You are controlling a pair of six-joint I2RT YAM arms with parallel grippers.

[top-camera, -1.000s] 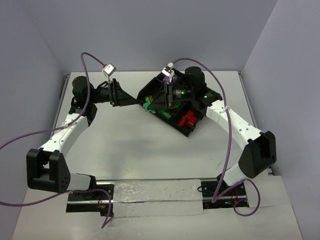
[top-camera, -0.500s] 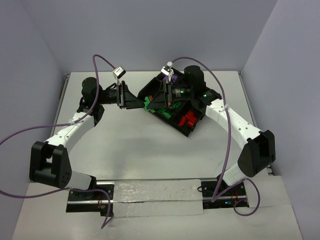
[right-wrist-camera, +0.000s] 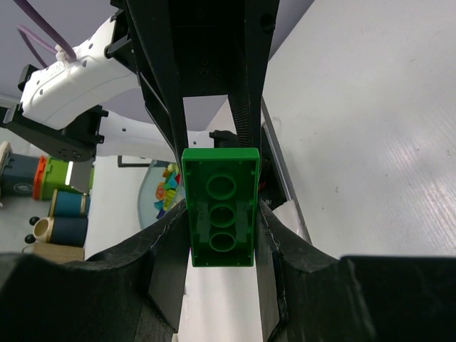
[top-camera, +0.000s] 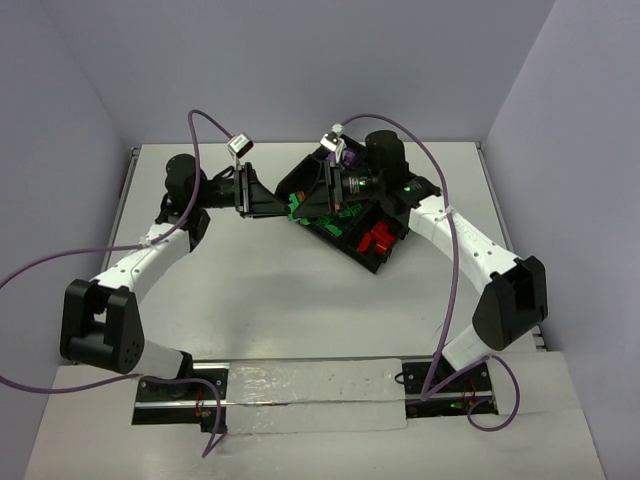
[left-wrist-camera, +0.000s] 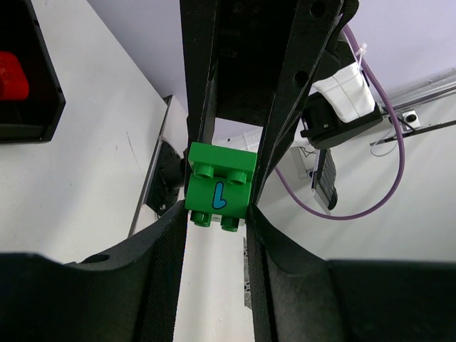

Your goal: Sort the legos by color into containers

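Note:
The black divided tray (top-camera: 388,262) lies slanted at the back middle of the table. It holds green legos (top-camera: 294,209) in its middle and red legos (top-camera: 376,240) further right. My left gripper (top-camera: 274,204) reaches in from the left to the tray's left corner. In the left wrist view its gripper (left-wrist-camera: 217,215) has both fingertips against a green lego (left-wrist-camera: 219,194) with a blue mark. My right gripper (top-camera: 303,211) hangs over the tray. In the right wrist view that gripper (right-wrist-camera: 221,217) is shut on a long green lego (right-wrist-camera: 219,206), its hollow underside facing the camera.
Purple cables (top-camera: 205,125) arch above both arms. A shiny strip (top-camera: 310,395) lies along the near edge between the arm bases. Walls close in the table at the back and both sides. A tray corner (left-wrist-camera: 39,107) with a red lego (left-wrist-camera: 10,75) shows at the left wrist view's upper left.
The left arm swung right to the tray's left corner and its jaws narrowed. The right arm has barely moved and still holds its green lego.

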